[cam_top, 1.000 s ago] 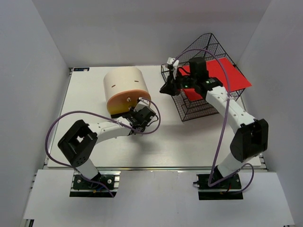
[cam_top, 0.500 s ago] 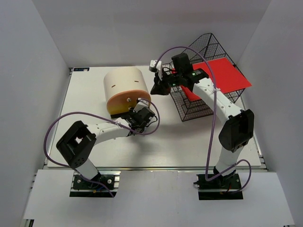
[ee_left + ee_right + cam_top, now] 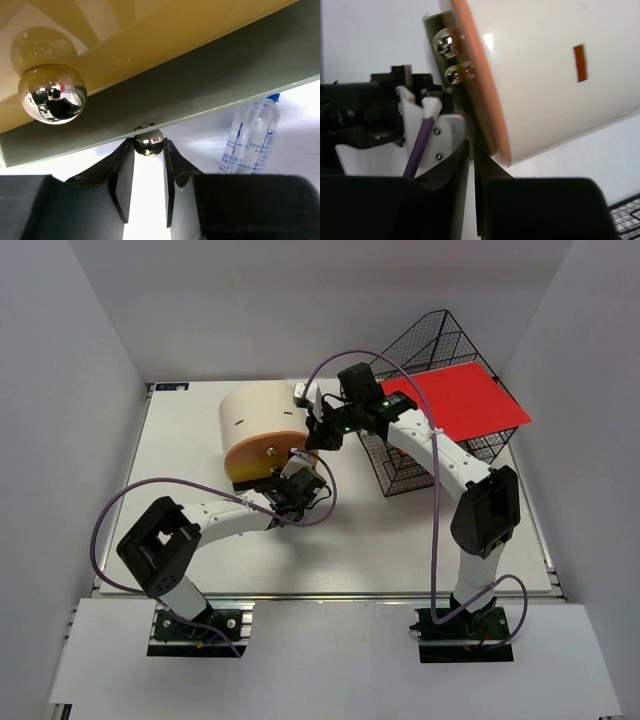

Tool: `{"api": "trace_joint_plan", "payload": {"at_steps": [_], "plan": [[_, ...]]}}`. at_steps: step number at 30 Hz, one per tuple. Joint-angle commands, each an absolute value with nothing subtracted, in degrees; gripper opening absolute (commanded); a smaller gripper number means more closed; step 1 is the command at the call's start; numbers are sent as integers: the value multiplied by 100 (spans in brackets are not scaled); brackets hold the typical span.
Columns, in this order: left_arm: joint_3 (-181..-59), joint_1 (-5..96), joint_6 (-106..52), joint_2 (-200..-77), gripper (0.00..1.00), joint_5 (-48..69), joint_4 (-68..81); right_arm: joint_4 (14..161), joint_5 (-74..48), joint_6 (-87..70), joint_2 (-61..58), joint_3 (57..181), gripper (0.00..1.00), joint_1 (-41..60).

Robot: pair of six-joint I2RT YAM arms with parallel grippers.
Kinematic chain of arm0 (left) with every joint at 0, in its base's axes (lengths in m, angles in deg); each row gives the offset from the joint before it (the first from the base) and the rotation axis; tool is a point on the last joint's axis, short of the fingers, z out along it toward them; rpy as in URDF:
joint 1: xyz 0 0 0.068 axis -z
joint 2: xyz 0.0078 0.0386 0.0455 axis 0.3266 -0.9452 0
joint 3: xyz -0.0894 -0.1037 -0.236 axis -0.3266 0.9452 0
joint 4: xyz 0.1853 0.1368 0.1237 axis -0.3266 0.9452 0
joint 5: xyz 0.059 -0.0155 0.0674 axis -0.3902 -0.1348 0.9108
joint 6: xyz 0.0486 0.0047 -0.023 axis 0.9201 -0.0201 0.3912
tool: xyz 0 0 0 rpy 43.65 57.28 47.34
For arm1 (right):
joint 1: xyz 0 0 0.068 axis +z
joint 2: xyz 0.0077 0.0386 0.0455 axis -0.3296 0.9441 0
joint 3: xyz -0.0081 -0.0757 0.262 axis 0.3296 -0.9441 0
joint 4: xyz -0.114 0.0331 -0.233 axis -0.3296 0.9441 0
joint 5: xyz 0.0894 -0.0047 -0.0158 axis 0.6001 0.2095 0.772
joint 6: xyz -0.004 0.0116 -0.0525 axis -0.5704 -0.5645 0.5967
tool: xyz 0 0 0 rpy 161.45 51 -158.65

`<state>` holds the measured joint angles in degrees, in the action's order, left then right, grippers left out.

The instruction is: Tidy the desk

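Observation:
The white desk (image 3: pixel 400 540) holds a cream-and-orange round drawer box (image 3: pixel 262 425) at the back left. My left gripper (image 3: pixel 288 475) is at the box's front. In the left wrist view the left gripper (image 3: pixel 148 146) is shut on the small lower chrome knob (image 3: pixel 148 141), under a larger chrome knob (image 3: pixel 51 97). My right gripper (image 3: pixel 315 435) is at the box's front right edge. In the right wrist view the right gripper (image 3: pixel 471 150) is shut and empty, right beside the orange rim (image 3: pixel 485 95).
A black wire basket (image 3: pixel 425 455) with a red sheet (image 3: pixel 460 400) on top stands at the back right. A clear plastic bottle (image 3: pixel 248 137) lies on the desk beyond the drawer front. Purple cables loop over both arms.
My right arm has swung left from the wire basket to the front right edge of the drawer box. My left arm has stayed on the knob.

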<state>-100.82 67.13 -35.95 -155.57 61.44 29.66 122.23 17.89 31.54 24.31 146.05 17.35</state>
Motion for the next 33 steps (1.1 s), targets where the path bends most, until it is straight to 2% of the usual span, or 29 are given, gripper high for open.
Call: {"api": "trace_joint_plan", "payload": {"at_steps": [1,9,20,27,33], "plan": [[-10111,6696,-3633,-15205,0,6064,2846,11559,1025,2857,2581,14702,14,1890],[-10190,6696,-3607,-15188,0,6056,2846,10890,-30,2602,2748,14755,11,2144],[-10032,6757,-3651,-15064,0,5959,2846,10634,-637,2531,2941,14929,11,2215],[-10032,6758,-3669,-15179,0,5845,2881,10872,-436,2584,3100,15089,12,2197],[-10041,6758,-3651,-15240,0,5704,2829,10741,-128,2760,2679,14343,12,2206]]}}
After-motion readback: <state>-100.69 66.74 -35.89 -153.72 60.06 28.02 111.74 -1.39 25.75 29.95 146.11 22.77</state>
